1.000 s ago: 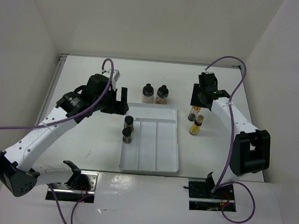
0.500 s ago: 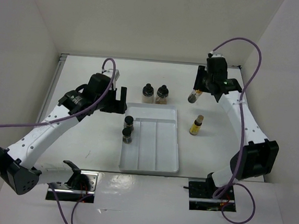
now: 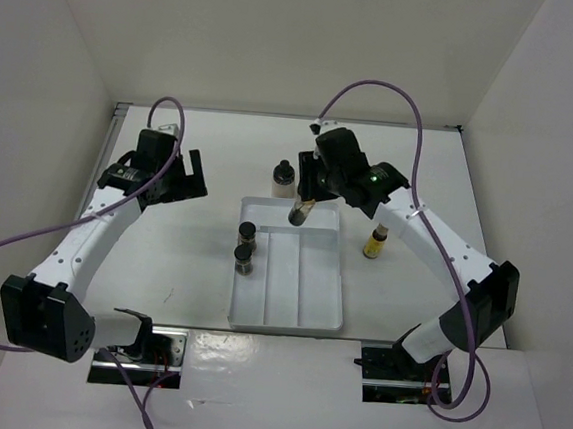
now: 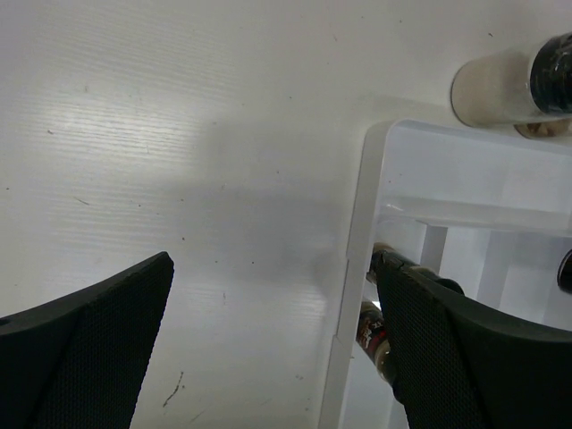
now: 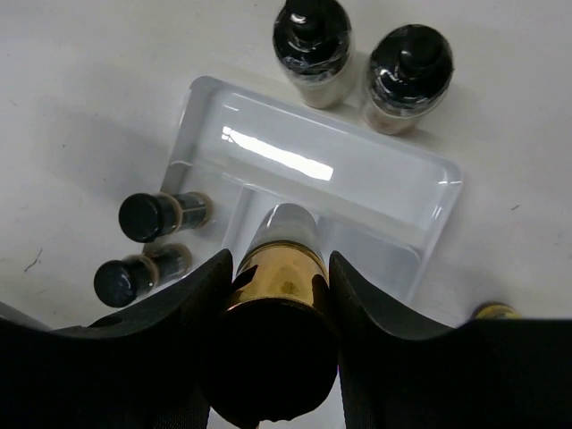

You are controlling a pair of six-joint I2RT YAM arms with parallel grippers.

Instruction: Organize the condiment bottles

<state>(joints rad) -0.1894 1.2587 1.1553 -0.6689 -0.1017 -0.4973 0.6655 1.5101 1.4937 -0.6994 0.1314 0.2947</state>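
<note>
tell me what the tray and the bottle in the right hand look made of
White tray: likely moulded plastic, glossy and slightly translucent, going by the glare and rounded corners. Slim bottle: clear glass or hard plastic, cannot tell which; shiny gold near the top.

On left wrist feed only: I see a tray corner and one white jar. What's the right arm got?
Observer: The right gripper is clamped on a slim clear bottle, gold near the top, tilted above the tray at its far end.
Operator: The yellow one?
Observer: The cork-topped bottle stands on the table, outside the tray's right side.
Operator: Anything next to my white jar?
Observer: A pinkish-brown jar stands right beside the white jar, both beyond the tray's far wall.
</note>
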